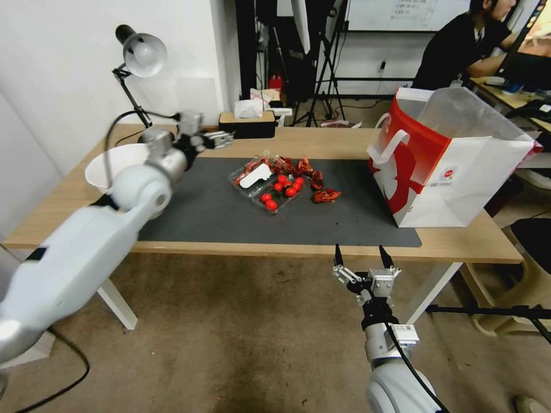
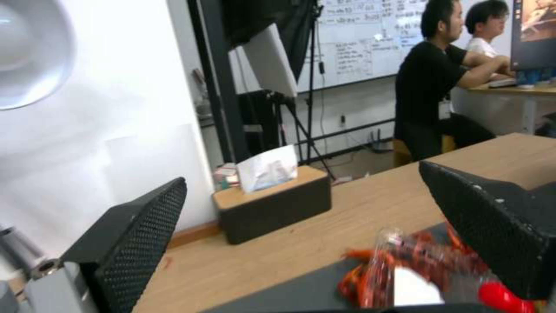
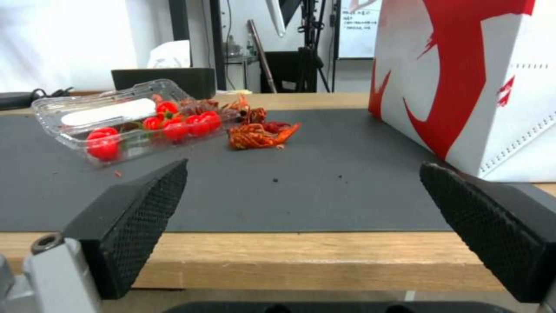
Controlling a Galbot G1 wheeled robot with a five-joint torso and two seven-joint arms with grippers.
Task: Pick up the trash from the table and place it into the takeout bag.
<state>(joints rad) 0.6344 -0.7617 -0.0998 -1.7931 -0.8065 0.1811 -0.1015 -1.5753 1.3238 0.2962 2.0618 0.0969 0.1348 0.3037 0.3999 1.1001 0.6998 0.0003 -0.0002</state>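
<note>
Left gripper (image 1: 221,138) spread wide above table (image 1: 321,139); right gripper (image 1: 361,257) likewise, below front edge.

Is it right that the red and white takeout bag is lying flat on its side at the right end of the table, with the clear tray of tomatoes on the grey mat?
Not quite. The takeout bag stands upright with its mouth open, not flat on its side; the head view shows that. It is at the right end of the table, and the clear tray of tomatoes does sit on the grey mat.
</note>
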